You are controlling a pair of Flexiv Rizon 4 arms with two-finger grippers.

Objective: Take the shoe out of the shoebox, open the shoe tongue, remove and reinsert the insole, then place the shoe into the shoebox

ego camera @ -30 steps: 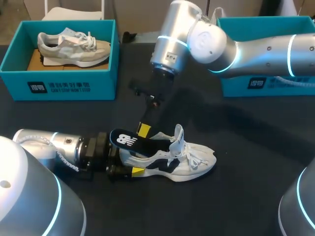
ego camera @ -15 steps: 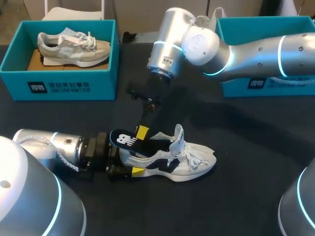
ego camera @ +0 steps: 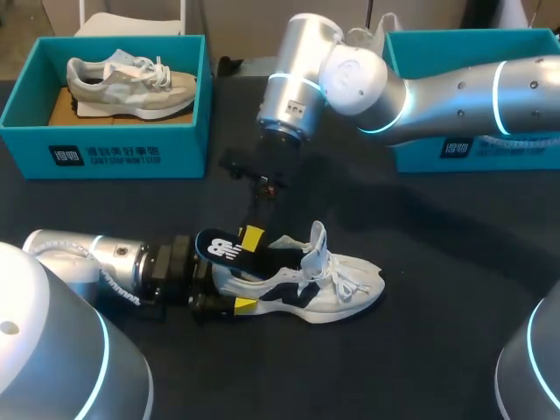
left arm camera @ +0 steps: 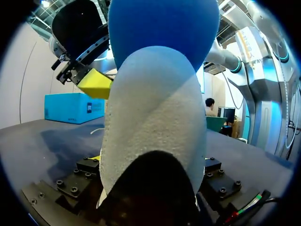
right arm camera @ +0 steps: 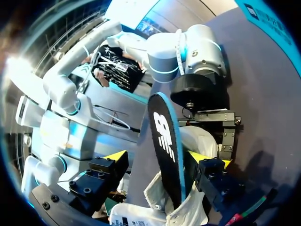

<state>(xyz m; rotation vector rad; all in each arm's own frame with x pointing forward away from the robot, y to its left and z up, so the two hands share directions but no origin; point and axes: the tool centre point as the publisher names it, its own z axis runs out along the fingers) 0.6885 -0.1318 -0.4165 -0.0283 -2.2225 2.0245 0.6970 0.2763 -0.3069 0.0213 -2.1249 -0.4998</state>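
Note:
A white shoe [ego camera: 337, 284] with dark side panels lies on its sole on the black table, toe pointing right. My left gripper [ego camera: 229, 293] is shut on its heel, which fills the left wrist view as a white heel [left arm camera: 155, 122]. A black insole with a blue edge [ego camera: 226, 248] sticks up out of the heel opening. My right gripper [ego camera: 252, 238] hangs over it from above, open. In the right wrist view the insole [right arm camera: 165, 141] stands between the yellow fingertips [right arm camera: 115, 156], with a gap on one side.
A teal shoebox [ego camera: 105, 153] at the back left holds a grey-beige shoe [ego camera: 131, 83]. A second teal box [ego camera: 437, 150] stands at the back right, partly behind my right arm. The laces lie on top of the shoe's middle.
My right arm has shifted a little to the left and its fingers have drawn closer together around the insole. The left arm and the shoe have stayed put.

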